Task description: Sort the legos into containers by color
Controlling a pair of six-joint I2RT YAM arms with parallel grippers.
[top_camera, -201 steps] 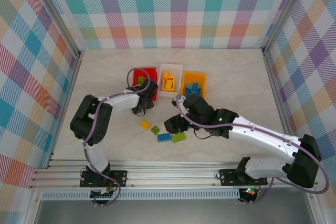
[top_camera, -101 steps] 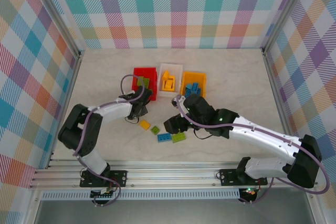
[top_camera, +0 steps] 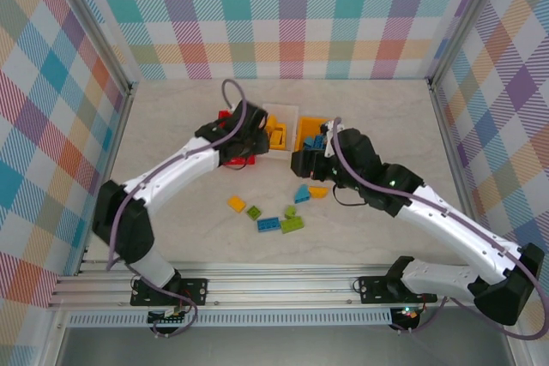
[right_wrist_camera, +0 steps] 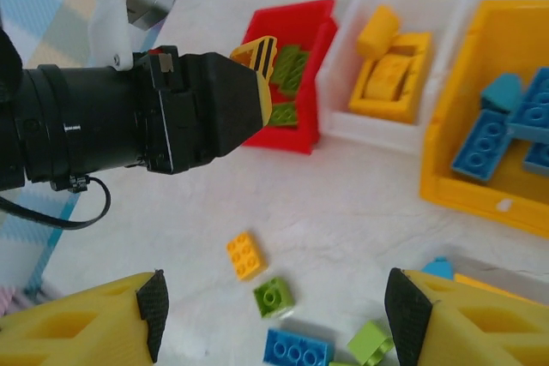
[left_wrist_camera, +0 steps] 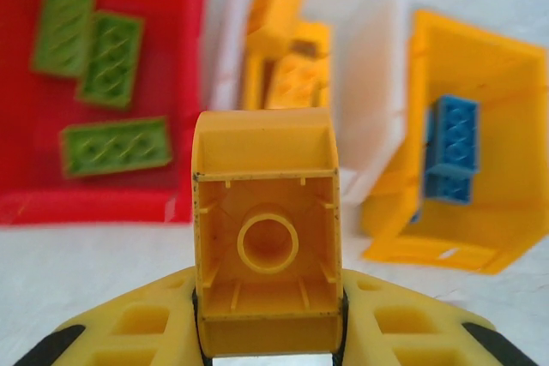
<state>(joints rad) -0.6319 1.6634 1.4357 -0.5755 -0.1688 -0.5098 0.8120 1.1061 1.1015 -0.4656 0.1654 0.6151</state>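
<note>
Nearest, loose legos [top_camera: 268, 225] lie scattered on the desk [top_camera: 171, 126]; right claw [right_wrist_camera: 279, 310] hangs wide and empty by them, prob. lining up a pick. Further out, left claw [left_wrist_camera: 270, 332] pinches a yellow brick [left_wrist_camera: 266, 229], jaws narrow, just short of the white bin [left_wrist_camera: 369, 83] w/ the yellows [left_wrist_camera: 296, 83], so likely its drop spot; red bin [left_wrist_camera: 103, 203] holds greens [left_wrist_camera: 116, 145], yellow bin [left_wrist_camera: 480, 49] blues [left_wrist_camera: 452, 147].

Top view: the left arm [top_camera: 171, 173] hides most of the red bin [top_camera: 223, 115]. Left wrist: the yellow brick [left_wrist_camera: 266, 237] hides the white bin's [left_wrist_camera: 377, 109] near wall; the left tool [left_wrist_camera: 268, 327] runs off at 6 o'clock. Right wrist: the yellow bin [right_wrist_camera: 446, 126] is cut at 3 o'clock.
</note>
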